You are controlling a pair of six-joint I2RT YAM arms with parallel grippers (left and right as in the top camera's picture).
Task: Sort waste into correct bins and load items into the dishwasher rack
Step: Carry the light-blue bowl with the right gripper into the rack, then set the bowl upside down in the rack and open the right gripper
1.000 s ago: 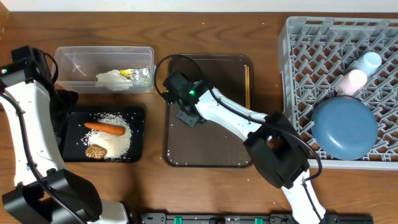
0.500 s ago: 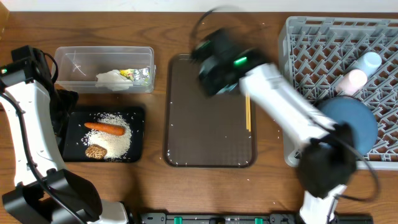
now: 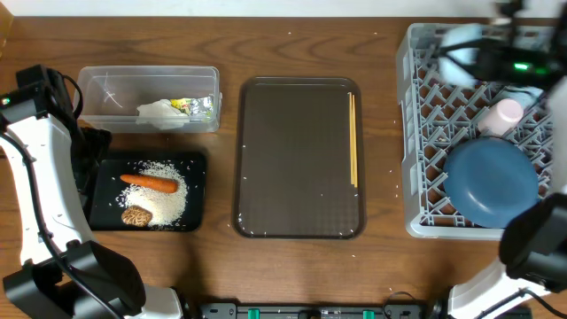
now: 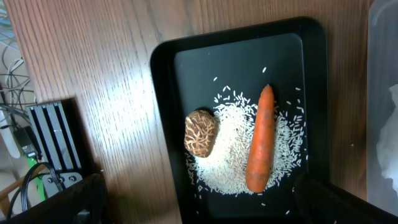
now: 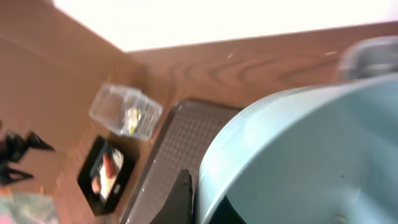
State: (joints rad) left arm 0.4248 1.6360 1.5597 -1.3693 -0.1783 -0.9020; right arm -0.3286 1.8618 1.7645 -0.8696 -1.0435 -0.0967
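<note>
My right gripper (image 5: 208, 205) is shut on the rim of the small light-blue bowl (image 5: 298, 155), which fills the right wrist view. Overhead, the bowl (image 3: 462, 44) is a pale blur above the grey dishwasher rack's (image 3: 425, 133) far left corner. The rack holds the dark-blue plate (image 3: 492, 183) and a pinkish cup (image 3: 505, 115). Two chopsticks (image 3: 353, 140) lie on the brown tray (image 3: 297, 159). My left gripper (image 4: 199, 213) hangs open over the black tray (image 4: 163, 124), which holds the carrot (image 4: 260, 140), the brown lump (image 4: 200, 132) and rice (image 4: 227, 162).
The clear tub (image 3: 106, 89) at the back left holds a white tissue (image 3: 159, 112), a green-yellow wrapper (image 3: 186, 105) and foil (image 3: 205, 106). Cables and a black stand (image 4: 53, 143) sit by the table's front edge.
My right arm has swung fast from the brown tray's far left to above the rack, carrying the bowl. The left arm has stayed still.
</note>
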